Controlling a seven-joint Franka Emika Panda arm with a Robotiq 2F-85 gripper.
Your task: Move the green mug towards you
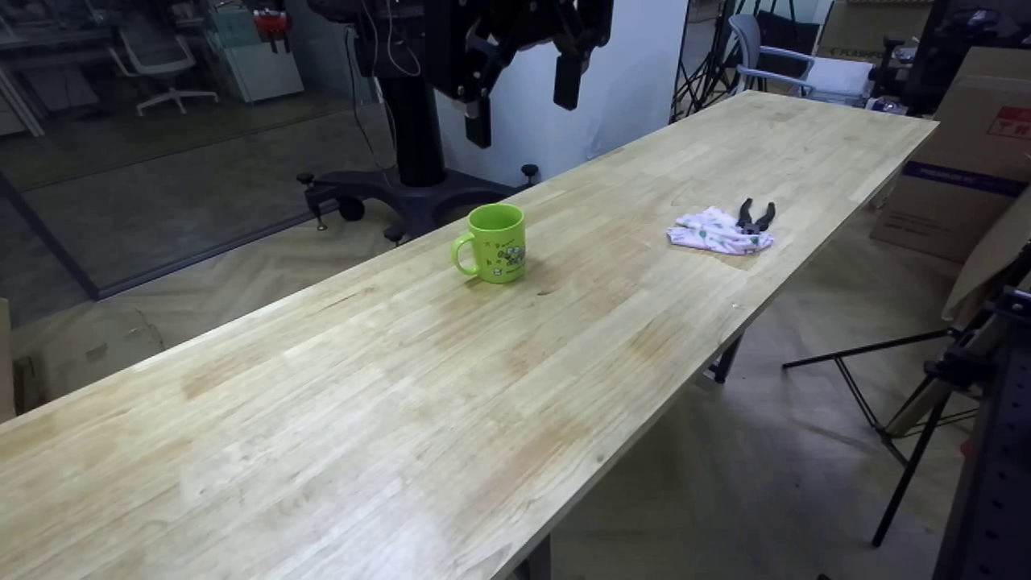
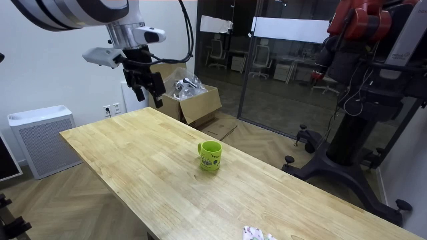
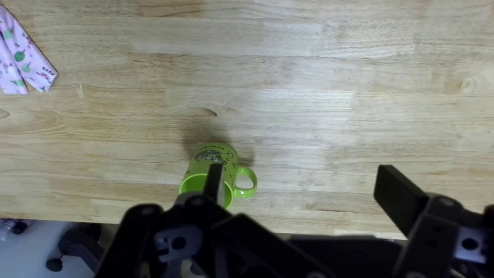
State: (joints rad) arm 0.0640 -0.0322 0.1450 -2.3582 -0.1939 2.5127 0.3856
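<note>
The green mug [image 1: 499,246] stands upright on the wooden table, near one long edge; it also shows in an exterior view [image 2: 210,156]. It has a printed cartoon and a side handle. In the wrist view the mug [image 3: 212,158] is at lower middle-left, with its rim partly hidden behind a finger. My gripper [image 1: 523,113] is open and empty, high above the table, and apart from the mug. It also shows in an exterior view [image 2: 149,100]. In the wrist view the jaws [image 3: 303,183] are wide apart, with the mug behind the left finger and bare wood between them.
A folded patterned cloth [image 1: 713,232] lies on the table [image 1: 387,403], with black-handled pliers [image 1: 755,217] on or beside it. The cloth also shows in the wrist view [image 3: 25,58]. Beyond the table edge stand a dark robot base [image 2: 347,180] and an open cardboard box [image 2: 200,103].
</note>
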